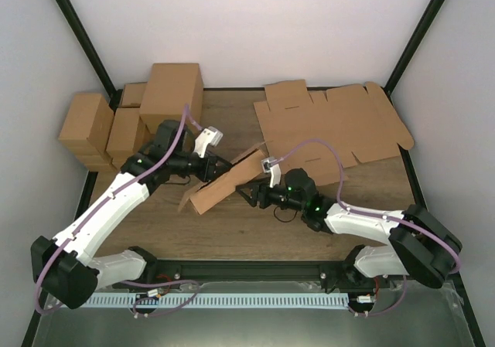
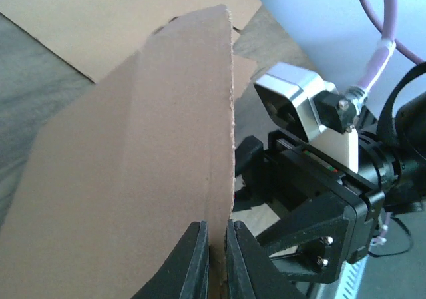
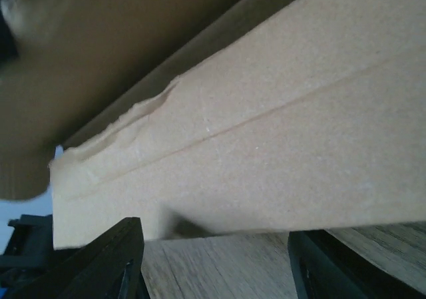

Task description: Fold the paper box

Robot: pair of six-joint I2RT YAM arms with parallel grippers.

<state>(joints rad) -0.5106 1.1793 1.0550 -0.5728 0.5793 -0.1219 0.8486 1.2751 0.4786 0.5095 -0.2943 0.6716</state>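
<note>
The paper box (image 1: 224, 183) — matt brown corrugated cardboard; the table (image 1: 232, 231) — grained wood.

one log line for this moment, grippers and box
left gripper: shut on paper box edge | right gripper: open at box edge | paper box: partly folded | flat cardboard sheet: rear right

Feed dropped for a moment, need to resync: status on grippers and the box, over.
Left gripper shut on paper box edge. Right gripper open at box's near long side. Box part-folded, between the arms. Flat cardboard sheet close behind it.
</note>
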